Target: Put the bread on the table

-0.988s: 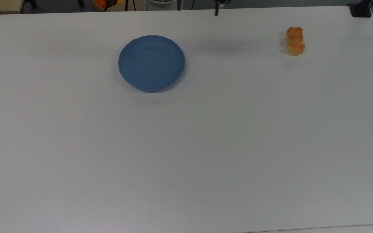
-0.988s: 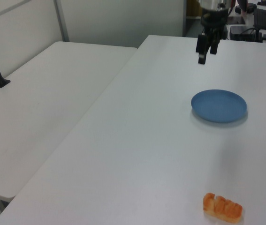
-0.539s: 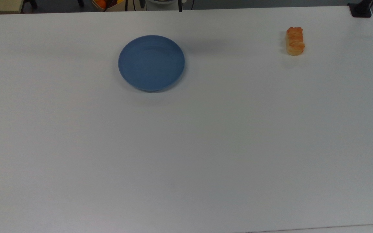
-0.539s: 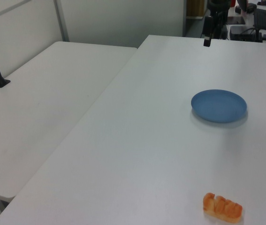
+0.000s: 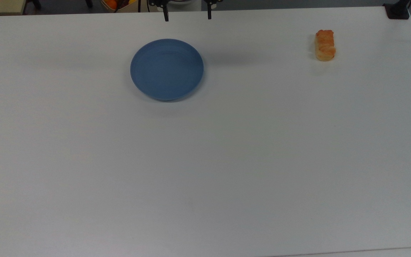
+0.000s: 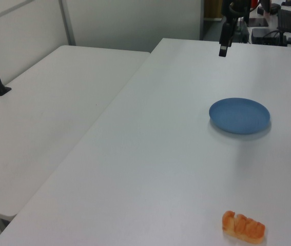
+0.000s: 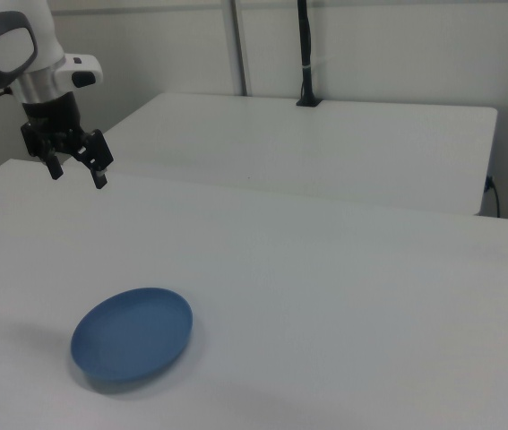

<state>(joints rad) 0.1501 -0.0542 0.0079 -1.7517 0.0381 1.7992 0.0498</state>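
We begin with the table (image 5: 205, 160), a wide white matte top that carries everything here. On it sits the round blue plate (image 5: 167, 69), bare, toward the far edge in the top view. The bread (image 5: 325, 45) lies directly on the table, well apart from the plate, near the top view's upper right corner; in the left view it shows at the bottom edge (image 6: 243, 227).

The gripper (image 7: 76, 169) hangs in the air above the far edge of the table, beyond the plate, with its 2 fingers spread wide and nothing between them.

We judge that the task looks already met, since the bread rests on the tabletop and not on the plate.

As for handling, we expect the bread to be light and soft, so it should give under pressure, and its glazed, lumpy crust may be a little slick or flaky. If we had to take it, we would close across its short width near the middle of its length, with gentle force so it is not crushed.
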